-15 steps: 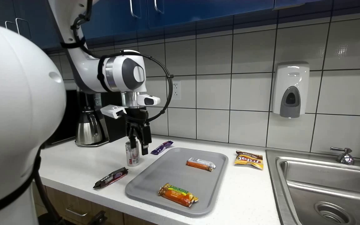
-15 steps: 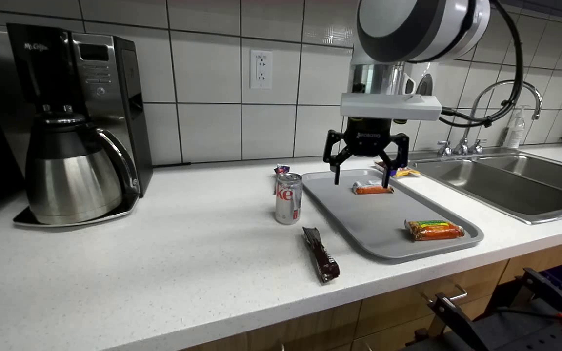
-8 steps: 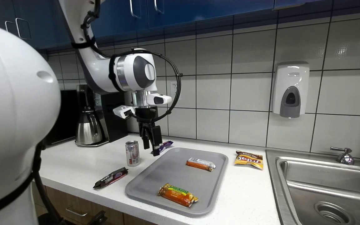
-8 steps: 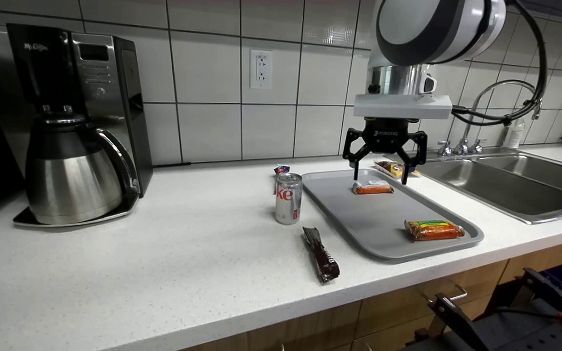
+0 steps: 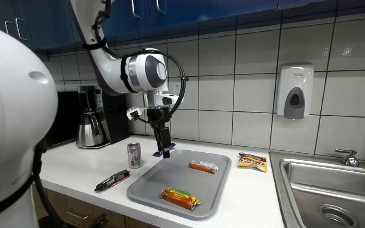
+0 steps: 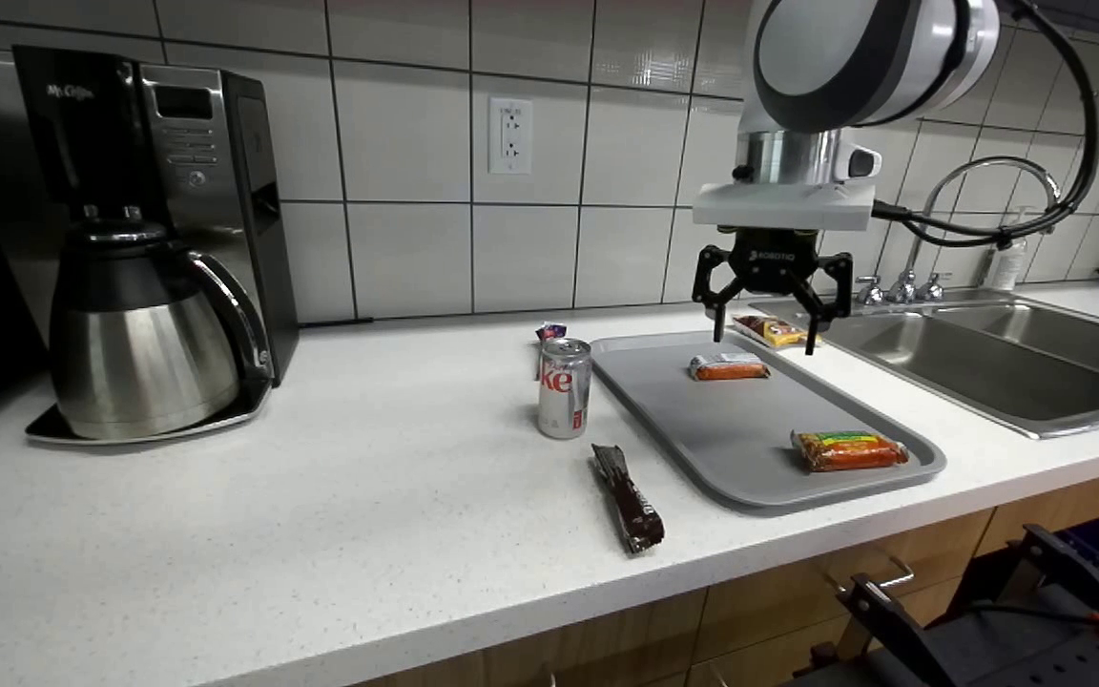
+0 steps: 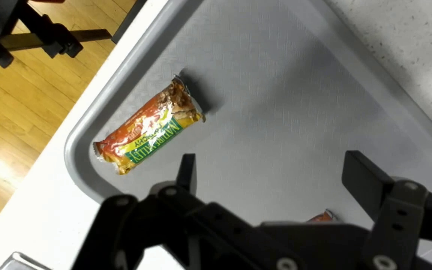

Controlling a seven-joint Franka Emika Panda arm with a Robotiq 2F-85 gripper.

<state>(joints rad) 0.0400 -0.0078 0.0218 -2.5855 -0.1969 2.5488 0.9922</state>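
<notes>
White and bulky, the arm (image 5: 14,120) looms closest; past the near bar (image 5: 180,197) on the tray (image 5: 160,180), its forearm (image 5: 88,28) slopes downward and the gripper (image 6: 764,345) hangs, fingers (image 7: 364,182) parted wide and free, over the tray, nearest its far bar (image 5: 203,166).

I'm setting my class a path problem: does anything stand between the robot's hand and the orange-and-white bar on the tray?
Nothing visible does: both exterior views show no object between the open hand and the orange-and-white bar. In the wrist view, the hand hides most of it.
</notes>
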